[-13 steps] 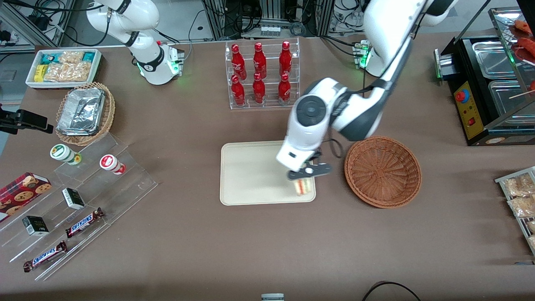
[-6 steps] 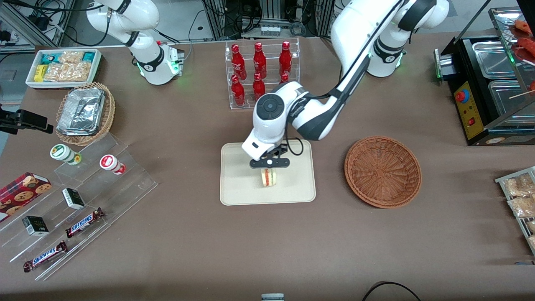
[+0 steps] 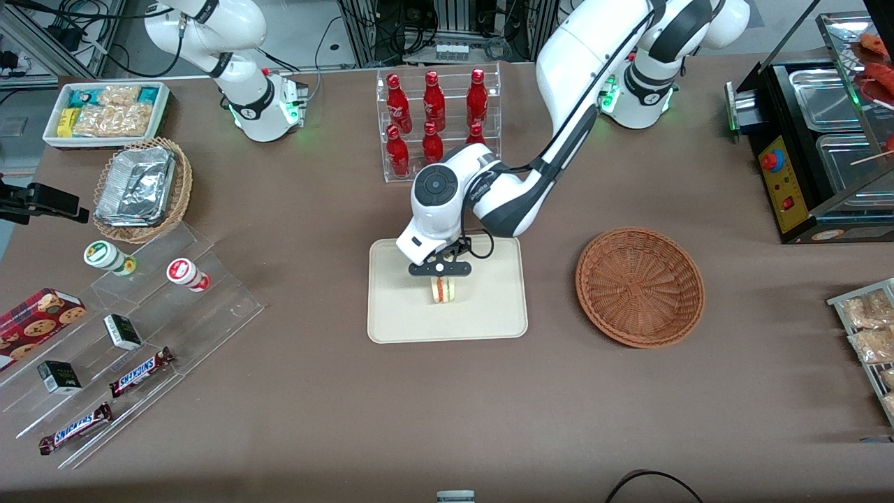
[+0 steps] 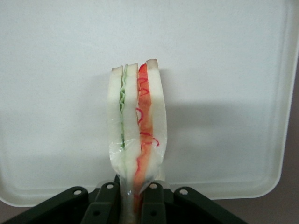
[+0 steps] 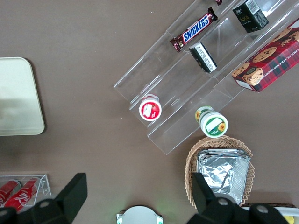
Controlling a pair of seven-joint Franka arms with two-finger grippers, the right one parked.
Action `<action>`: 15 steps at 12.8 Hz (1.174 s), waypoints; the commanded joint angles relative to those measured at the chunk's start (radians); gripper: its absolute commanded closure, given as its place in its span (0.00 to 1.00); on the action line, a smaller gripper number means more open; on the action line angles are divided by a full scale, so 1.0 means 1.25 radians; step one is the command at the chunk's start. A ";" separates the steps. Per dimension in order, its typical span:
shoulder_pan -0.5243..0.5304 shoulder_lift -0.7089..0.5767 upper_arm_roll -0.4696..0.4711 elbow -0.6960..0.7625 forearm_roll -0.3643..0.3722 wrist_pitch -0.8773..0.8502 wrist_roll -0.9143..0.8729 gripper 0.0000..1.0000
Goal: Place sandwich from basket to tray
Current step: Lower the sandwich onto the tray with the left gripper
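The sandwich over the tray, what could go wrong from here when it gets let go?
The claw is shut on the sandwich at one narrow end, with the wedge standing on edge over the tray. Released like this, it may well topple onto its side. Its bread slices already splay apart at the free end, so the layers could separate or the filling slip out. The wrapping film may also cling to the fingers and drag it.

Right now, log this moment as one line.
phase: placing | gripper: shut on triangular white-bread sandwich, over cream rectangular tray | reddish-brown wicker basket: empty
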 commanded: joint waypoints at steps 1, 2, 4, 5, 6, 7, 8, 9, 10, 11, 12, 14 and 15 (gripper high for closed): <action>-0.011 0.024 0.011 0.024 0.013 0.000 -0.005 1.00; -0.011 0.032 0.011 0.025 0.013 0.018 -0.003 1.00; -0.011 0.040 0.013 0.025 0.015 0.040 0.000 1.00; -0.011 0.041 0.013 0.025 0.015 0.042 0.021 1.00; -0.011 0.041 0.013 0.025 0.015 0.042 0.038 0.97; -0.011 0.047 0.015 0.029 0.015 0.044 0.042 0.94; -0.011 0.048 0.015 0.029 0.013 0.050 0.041 0.73; -0.014 0.050 0.015 0.027 0.016 0.053 0.037 0.20; -0.014 0.048 0.015 0.029 0.016 0.053 0.035 0.01; -0.012 0.043 0.015 0.030 0.015 0.052 0.031 0.01; -0.010 0.036 0.015 0.030 0.013 0.052 0.031 0.00; -0.007 0.007 0.015 0.030 0.010 0.044 0.030 0.00; -0.006 -0.018 0.016 0.027 0.005 0.036 0.028 0.00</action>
